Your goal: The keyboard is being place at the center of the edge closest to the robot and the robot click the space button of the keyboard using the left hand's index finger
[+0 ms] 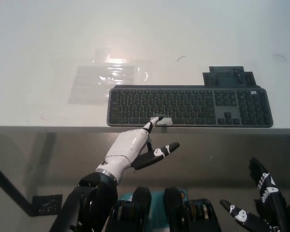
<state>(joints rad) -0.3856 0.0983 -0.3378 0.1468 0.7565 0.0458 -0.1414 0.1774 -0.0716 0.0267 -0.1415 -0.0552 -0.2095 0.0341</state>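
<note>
A dark grey keyboard [189,106] lies along the near edge of the white table [48,38], slightly right of centre. A pale strip of tape marks its space bar [165,121]. My white left hand [131,150] reaches up from below the edge with one finger stretched out. That fingertip [157,119] lies over the left end of the taped space bar. I cannot see whether it presses the key. The other fingers are curled under and the thumb juts right. My black right hand [263,200] rests low at the bottom right, its fingers spread.
A dark flat piece [228,76] sits just behind the keyboard's right half. A clear plastic sheet [106,77] lies on the table behind the keyboard's left end. The table's front edge runs just below the keyboard.
</note>
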